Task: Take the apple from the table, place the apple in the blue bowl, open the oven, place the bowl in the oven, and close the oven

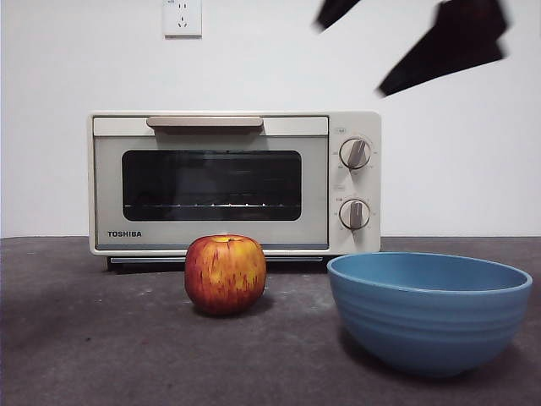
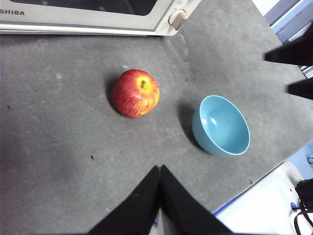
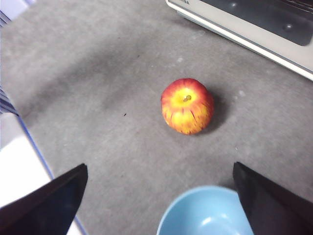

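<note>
The apple [image 1: 225,274] sits upright on the table [image 1: 93,338], stem dimple up, in front of the oven [image 1: 234,183] and apart from it. The bowl [image 1: 428,309] stands empty on the table beside the apple, not touching it. The oven door is closed, its handle [image 1: 204,123] across the top of the door and two knobs [image 1: 354,153] at the side.

Right gripper [image 3: 161,196]: jaws spread wide, holding nothing. It hangs above the table over the near rim of the bowl [image 3: 205,213]; the apple [image 3: 188,105] lies beyond the bowl, roughly on the line between the jaws, with the oven front [image 3: 254,27] further out still. In the front view the dark, blurred shapes high above the bowl are probably this arm [image 1: 448,46], though the blur prevents a firm match.

Left gripper [image 2: 160,169]: jaws pressed together, tips meeting, holding nothing. It hangs above bare table [image 2: 58,147]. The apple [image 2: 136,93] lies well ahead of the tips, the bowl [image 2: 221,125] ahead and off to one side, the oven corner with one knob [image 2: 177,19] beyond both. Two dark tips of the other arm show at that view's edge, above the bowl's far side.
</note>
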